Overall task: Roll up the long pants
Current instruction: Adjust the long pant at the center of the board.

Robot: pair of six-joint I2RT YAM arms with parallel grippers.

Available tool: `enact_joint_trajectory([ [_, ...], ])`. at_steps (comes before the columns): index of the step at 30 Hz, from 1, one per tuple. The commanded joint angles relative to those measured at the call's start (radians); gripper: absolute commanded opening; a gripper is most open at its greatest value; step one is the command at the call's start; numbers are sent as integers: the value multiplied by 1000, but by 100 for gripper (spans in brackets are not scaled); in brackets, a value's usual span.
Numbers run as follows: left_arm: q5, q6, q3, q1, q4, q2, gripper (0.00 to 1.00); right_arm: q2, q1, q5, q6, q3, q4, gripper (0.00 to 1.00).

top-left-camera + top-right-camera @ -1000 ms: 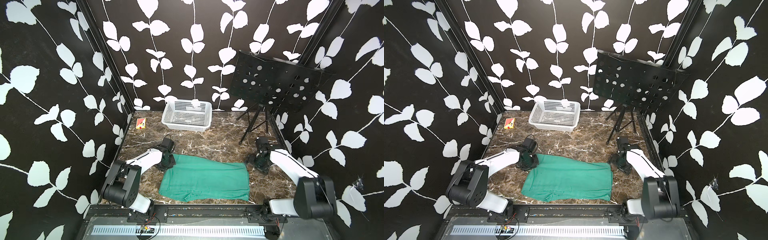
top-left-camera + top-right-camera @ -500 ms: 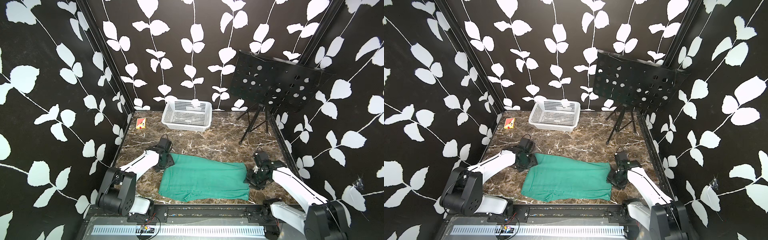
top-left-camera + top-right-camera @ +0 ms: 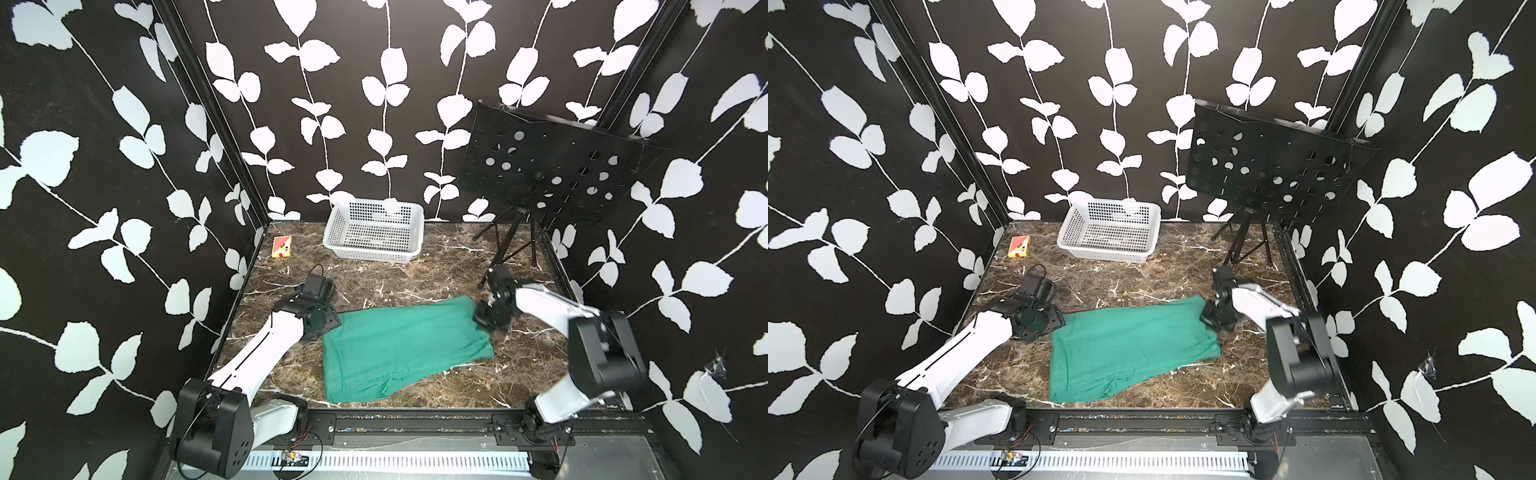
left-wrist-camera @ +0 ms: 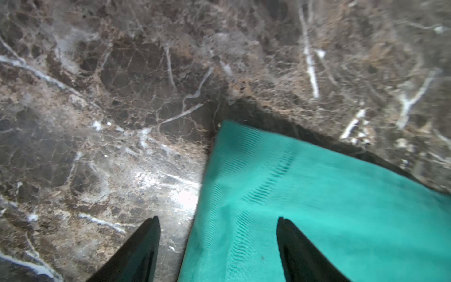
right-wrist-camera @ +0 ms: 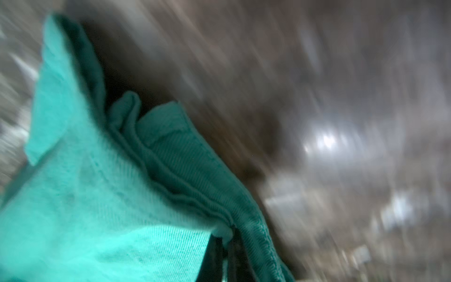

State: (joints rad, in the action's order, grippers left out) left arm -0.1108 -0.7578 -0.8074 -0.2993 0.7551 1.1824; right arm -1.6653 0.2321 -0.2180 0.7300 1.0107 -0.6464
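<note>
Pants [image 3: 405,345] lie folded flat, nothing rolled (all remains): right claw [image 5: 227,240] pinches their 3 o'clock edge, left claw [image 4: 217,217] gapes wide at 9 o'clock.

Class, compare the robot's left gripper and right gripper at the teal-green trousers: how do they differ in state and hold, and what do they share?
The black left gripper is open; the black right gripper is shut.
The left holds nothing, its jaws straddling a flat corner of the teal-green soft cotton long pants; the right pinches a bunched edge.
Shared: both sit at the pants' far corners.
</note>
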Motion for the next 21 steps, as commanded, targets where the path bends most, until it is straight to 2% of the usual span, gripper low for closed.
enact_joint_trajectory([
  [1,92,28,-30,7,-21,-12,71,-135,29,28,-81,188,78,0],
  [3,155,51,-29,-15,-71,15,64,-204,38,5,-114,291,71,0],
  [4,162,67,-39,-40,-79,36,63,-215,38,-1,-123,339,63,8],
  [5,153,81,-57,-79,-73,58,63,-206,37,12,-132,362,61,18],
  [8,140,78,-85,-174,-81,127,63,-109,32,92,-143,349,34,61],
  [9,141,62,-79,-193,-107,141,63,-58,30,119,-139,324,13,70],
  [12,155,7,-52,-233,-197,162,64,112,14,114,-68,154,2,87],
  [14,164,-24,-38,-244,-235,176,63,212,13,41,20,16,69,90],
  [16,151,-71,-20,-245,-257,184,63,299,30,-62,158,-164,214,91],
  [19,110,-139,4,-245,-278,167,63,356,82,-114,317,-332,437,88],
  [21,72,-165,6,-244,-266,151,63,357,95,-111,377,-382,526,83],
])
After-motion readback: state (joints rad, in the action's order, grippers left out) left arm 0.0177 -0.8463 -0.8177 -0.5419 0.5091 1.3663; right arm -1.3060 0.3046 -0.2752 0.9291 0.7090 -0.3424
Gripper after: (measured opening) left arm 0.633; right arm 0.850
